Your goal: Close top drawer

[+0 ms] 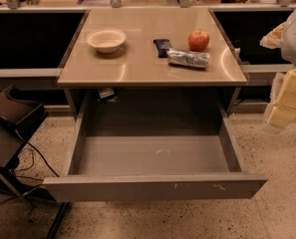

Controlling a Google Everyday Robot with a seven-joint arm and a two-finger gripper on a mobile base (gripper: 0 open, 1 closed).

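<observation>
The top drawer is pulled far out from under the counter, towards the camera. Its flat handleless front panel has small pale scuffs right of centre. Its shallow grey tray holds nothing but a small dark-and-white item at its back left and a few faint marks. My gripper, pale yellow below a white arm part, hangs at the right edge of the view. It is to the right of the drawer's right side wall, above the floor and apart from the drawer.
On the countertop stand a white bowl, a red apple, a dark packet and a silver wrapped packet. A dark chair or cart with cables stands at the left. The floor is speckled.
</observation>
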